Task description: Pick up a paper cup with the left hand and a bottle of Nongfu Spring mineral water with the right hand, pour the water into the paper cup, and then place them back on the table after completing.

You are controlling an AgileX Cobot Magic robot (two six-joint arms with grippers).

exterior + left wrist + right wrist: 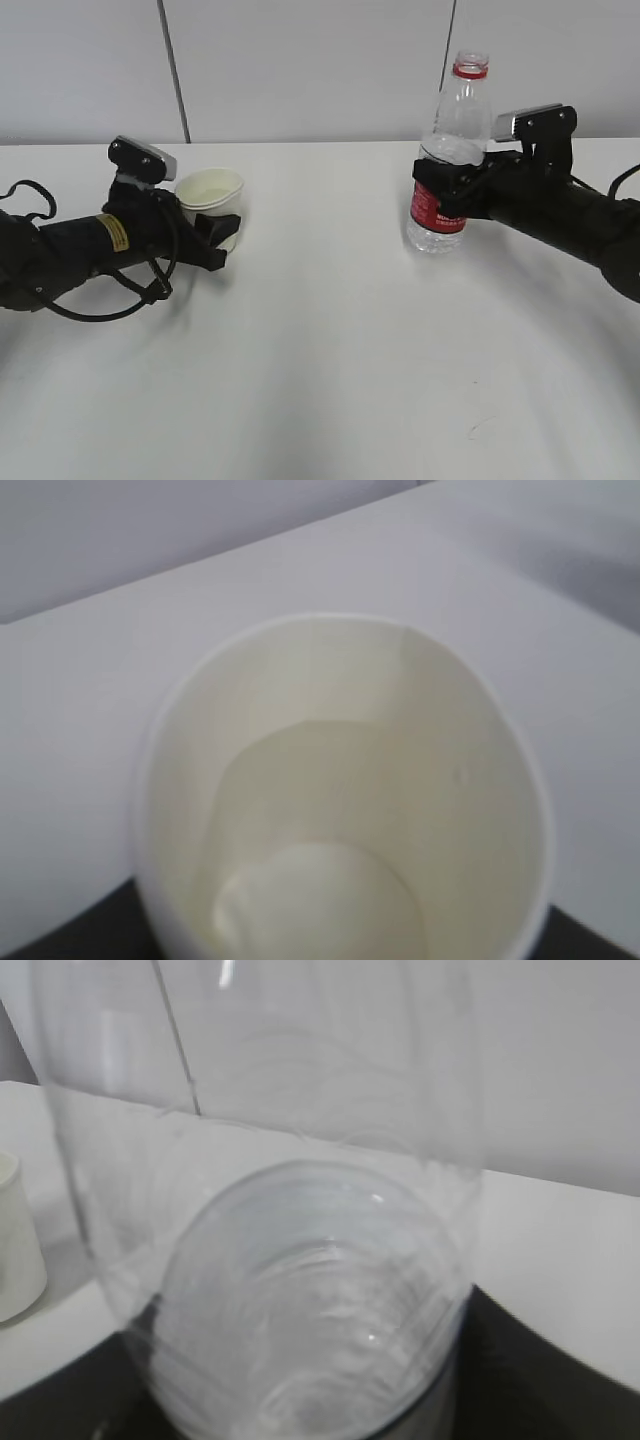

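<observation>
The white paper cup (212, 192) stands upright at the left of the table (320, 360), between the fingers of my left gripper (222, 234), which is shut on its lower half. The left wrist view looks down into the cup (340, 780); a faint curved line on its inner wall suggests clear water (320, 900) at the bottom. My right gripper (448, 186) is shut on the middle of the uncapped clear bottle (450, 150) with a red label, upright, its base at the tabletop. The right wrist view is filled by the bottle (300, 1290). The fingers show at the bottom edge in both wrist views.
The two arms are well apart, the cup left and the bottle right, with bare white tabletop between them. A grey panelled wall (320, 60) runs behind the table. The cup also shows at the left edge of the right wrist view (15, 1245).
</observation>
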